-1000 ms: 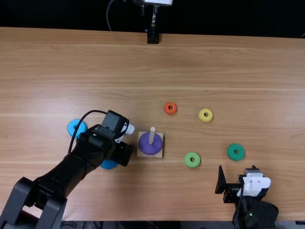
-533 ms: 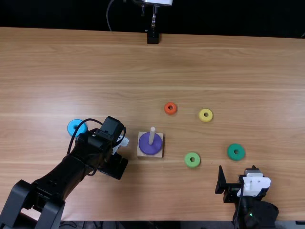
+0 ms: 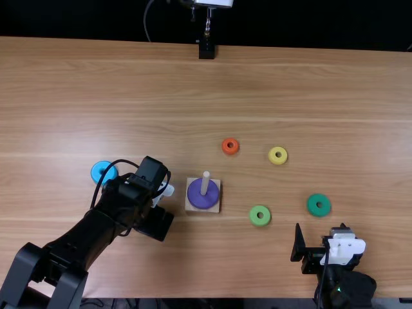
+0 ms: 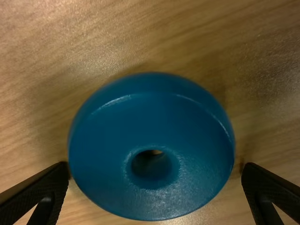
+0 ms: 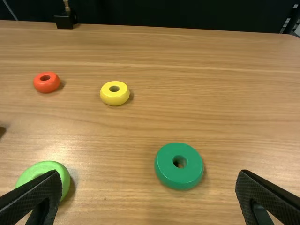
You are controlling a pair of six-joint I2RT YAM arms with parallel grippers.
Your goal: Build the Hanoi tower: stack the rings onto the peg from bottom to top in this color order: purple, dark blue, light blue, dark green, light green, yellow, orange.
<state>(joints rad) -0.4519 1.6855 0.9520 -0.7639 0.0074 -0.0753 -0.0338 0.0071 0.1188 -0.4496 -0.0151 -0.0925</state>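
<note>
Left of peg (image 3: 205, 184) | left gripper (image 3: 154, 224) shifted away, over dark blue ring (image 4: 150, 112) | fingers (image 4: 49, 182) apart

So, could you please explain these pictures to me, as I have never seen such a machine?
This robot has a left arm and a right arm at a wooden table. One camera looks down from above; the other two sit on the arms' wrists. A purple ring is on the peg; light blue, orange, yellow, light green and dark green rings lie around. The left gripper stands open around the dark blue ring; the right gripper is open too, so nothing looks held.
</note>
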